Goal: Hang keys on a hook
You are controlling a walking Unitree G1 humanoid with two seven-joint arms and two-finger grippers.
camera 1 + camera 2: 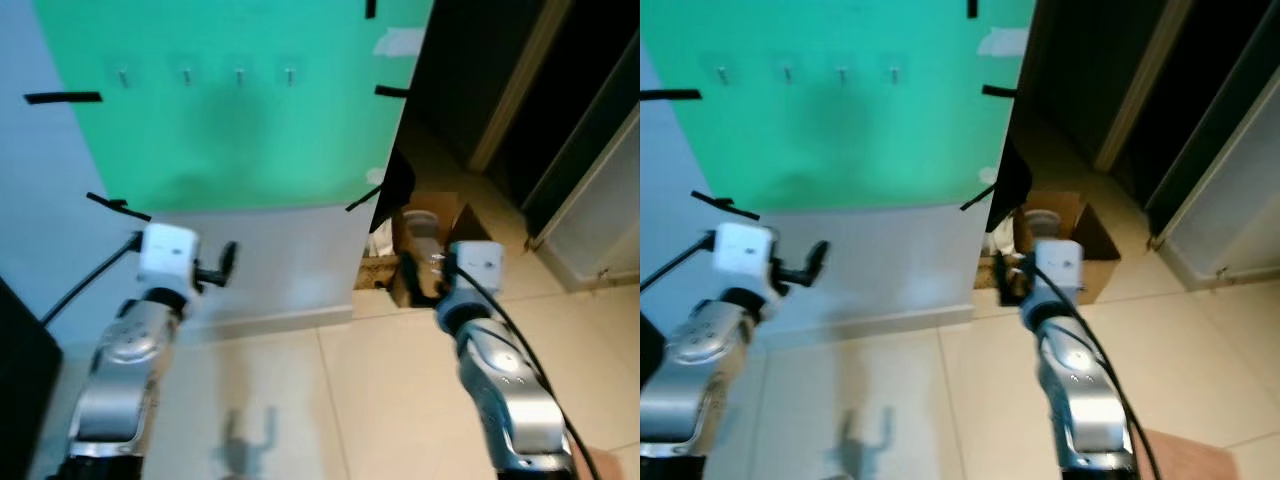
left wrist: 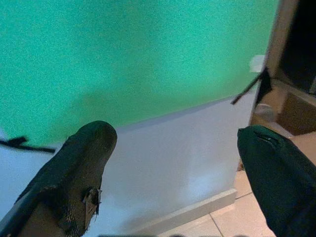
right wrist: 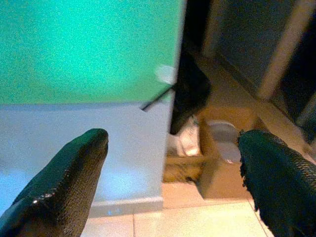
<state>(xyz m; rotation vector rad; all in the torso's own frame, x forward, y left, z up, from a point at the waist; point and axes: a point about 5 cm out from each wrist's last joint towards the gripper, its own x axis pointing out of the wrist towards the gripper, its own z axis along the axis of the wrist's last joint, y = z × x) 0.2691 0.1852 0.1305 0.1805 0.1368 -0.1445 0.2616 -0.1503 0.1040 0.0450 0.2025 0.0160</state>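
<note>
Four small hooks [image 1: 205, 75] in a row high on the green panel [image 1: 240, 130], well above both arms. Left gripper [image 2: 173, 163] and right gripper [image 3: 173, 168] raised toward the wall, jaws wide apart, holding nothing. Cardboard box [image 1: 435, 235] on the floor by the panel's edge.

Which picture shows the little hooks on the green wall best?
The left eye view: all four hooks sit in a row, well inside the frame. The right eye view shows them nearer its edge. Both wrist views show green wall without hooks.
</note>
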